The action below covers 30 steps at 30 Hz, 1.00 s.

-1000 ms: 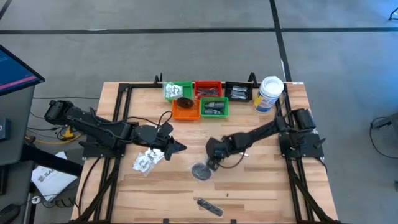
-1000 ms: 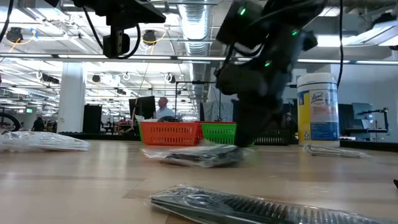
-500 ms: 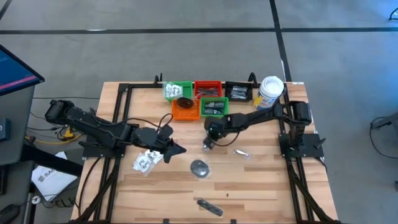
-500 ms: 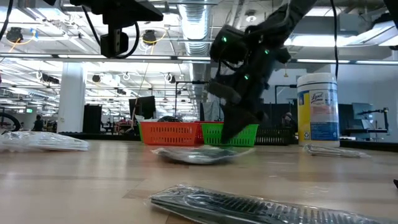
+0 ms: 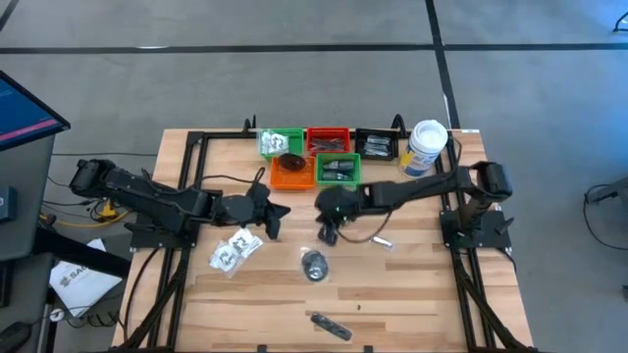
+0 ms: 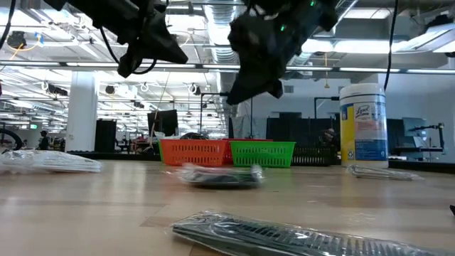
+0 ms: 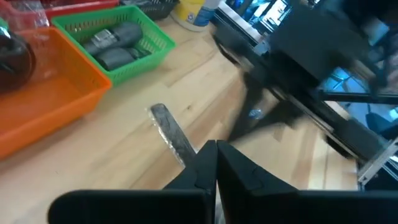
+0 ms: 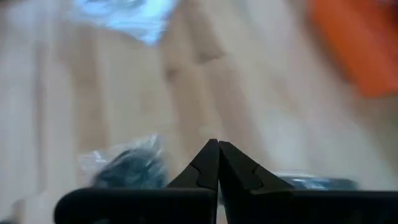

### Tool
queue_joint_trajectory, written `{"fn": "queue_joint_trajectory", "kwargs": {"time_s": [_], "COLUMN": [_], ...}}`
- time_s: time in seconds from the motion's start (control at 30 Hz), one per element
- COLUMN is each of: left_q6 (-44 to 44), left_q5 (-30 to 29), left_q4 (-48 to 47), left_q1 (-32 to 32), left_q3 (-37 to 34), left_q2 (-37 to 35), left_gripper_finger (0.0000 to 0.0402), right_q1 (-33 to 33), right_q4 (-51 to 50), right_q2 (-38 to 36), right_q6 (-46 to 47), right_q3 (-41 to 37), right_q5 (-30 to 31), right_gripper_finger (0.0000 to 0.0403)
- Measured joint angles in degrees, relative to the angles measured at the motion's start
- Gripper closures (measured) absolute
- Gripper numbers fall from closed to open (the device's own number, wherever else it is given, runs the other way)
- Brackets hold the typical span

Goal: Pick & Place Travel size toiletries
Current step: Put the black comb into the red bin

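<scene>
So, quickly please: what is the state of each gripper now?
Left gripper: fingers closed, holding nothing.
Right gripper: fingers closed, holding nothing.

Setting: industrial robotics lab or open workshop hall. Evidence — bare grey concrete floor [image 5: 294, 88] crossed by dark tape lines; exposed ceiling with silver ventilation duct [image 6: 220, 32], pipes and strip lights; white structural column [image 6: 82, 107]; rows of dark workstations and monitors [image 6: 167, 121] receding into the room. Wooden counter [image 5: 412, 284] on a black metal frame [image 5: 186, 196], two arms bolted to it; loose cabling and a blue-lit screen [image 5: 25, 108] at the side.
</scene>
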Motion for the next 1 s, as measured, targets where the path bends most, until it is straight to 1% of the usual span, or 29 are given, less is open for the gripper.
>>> {"fn": "queue_joint_trajectory", "kwargs": {"time_s": [0.1, 0.33, 0.4, 0.47, 0.53, 0.7, 0.8, 0.9, 1.0], "left_q6": [2.36, 2.8, 2.46, 2.35, 2.32, 2.25, 2.19, 1.15, -1.21], "left_q5": [-0.01, -0.33, -0.3, -0.21, 0.01, 0.08, 0.01, -0.08, -0.19], "left_q4": [0.13, 0.35, 0.72, 1.0, 1.89, 2.02, 2.91, 4.27, 6.62], "left_q1": [0.59, 1.05, 0.99, 0.73, 0.3, 0.04, 0.06, 0.06, -0.12], "left_q3": [0.0, 0.0, 0.0, 0.0, 0.0, 0.0, 0.0, 0.0, 0.0], "left_q2": [0.0, 0.0, 0.0, 0.0, -0.01, -0.02, -0.02, 0.0, 0.0], "left_gripper_finger": [0.0401, 0.0401, 0.0401, 0.0401, 0.0401, 0.0401, 0.0401, 0.0401, 0.0401], "right_q1": [3.77, 10.15, 11.64, 12.83, 14.62, 20.67, 24.08, 27.07, 29.67], "right_q4": [2.32, 16.08, 15.84, 18.25, 17.35, 22.64, 22.88, 30.13, 32.83], "right_q2": [0.09, 2.67, 2.98, 4.77, 5.72, 9.56, 10.82, 11.95, 13.39], "right_q6": [-0.52, -1.01, 0.4, 1.92, 3.19, 7.01, 9.69, 10.43, 15.53], "right_q3": [-0.02, 0.35, -0.07, 0.26, -0.12, 0.09, -0.38, -1.46, -3.52], "right_q5": [0.02, 3.4, 4.03, 4.27, 4.25, 4.43, 6.95, 10.13, 11.73], "right_gripper_finger": [0.0403, 0.0403, 0.0403, 0.0403, 0.0403, 0.0403, 0.0403, 0.0403, 0.0403]}}
